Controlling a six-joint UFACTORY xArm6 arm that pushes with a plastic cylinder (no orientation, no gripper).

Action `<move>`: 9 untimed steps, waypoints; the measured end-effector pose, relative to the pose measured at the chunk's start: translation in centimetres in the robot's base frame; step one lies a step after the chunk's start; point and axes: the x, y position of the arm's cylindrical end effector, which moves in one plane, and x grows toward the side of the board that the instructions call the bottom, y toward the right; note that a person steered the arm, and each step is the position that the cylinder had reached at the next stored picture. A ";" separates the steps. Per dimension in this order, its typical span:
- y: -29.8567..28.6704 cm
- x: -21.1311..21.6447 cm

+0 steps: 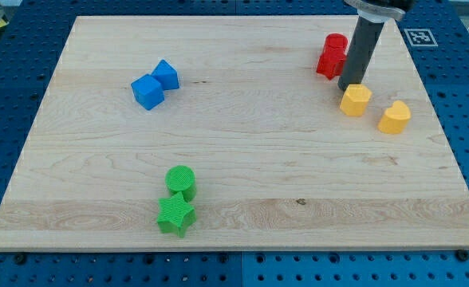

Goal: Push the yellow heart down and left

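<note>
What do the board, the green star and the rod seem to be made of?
The board looks like light, unvarnished or matte wood: visible grain lines and a small dark knot. The green star looks like matte plastic, possibly 3D-printed, given its fine ribbed surface; this is uncertain. The rod, ending at my tip just above the yellow block, looks dark, smooth and matte; whether plastic, rubber or metal I cannot tell.

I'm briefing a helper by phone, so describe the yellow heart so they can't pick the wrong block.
Look at the wooden board's right side. Two yellow blocks sit there; the yellow heart is the rightmost one, notched on top. The yellow hexagon-like block lies left, beside my tip.
</note>
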 end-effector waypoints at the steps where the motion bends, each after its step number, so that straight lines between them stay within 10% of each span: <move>1: 2.1 1.1; 9: 7.8 8.6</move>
